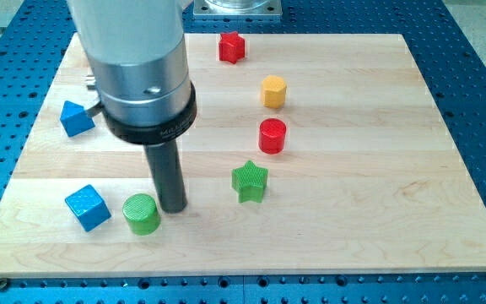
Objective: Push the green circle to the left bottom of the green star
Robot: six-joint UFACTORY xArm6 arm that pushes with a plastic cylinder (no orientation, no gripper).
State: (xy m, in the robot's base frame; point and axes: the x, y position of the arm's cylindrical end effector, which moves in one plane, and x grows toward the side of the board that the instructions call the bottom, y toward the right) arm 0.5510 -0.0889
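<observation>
The green circle sits on the wooden board near the view's bottom left. The green star stands to its right and a little higher. My tip rests on the board just right of the green circle, close to it or touching it, between the circle and the star. The star is well apart from my tip.
A blue cube lies left of the green circle. A blue block sits at the left, partly behind the arm. A red circle, a yellow hexagon and a red star line up above the green star.
</observation>
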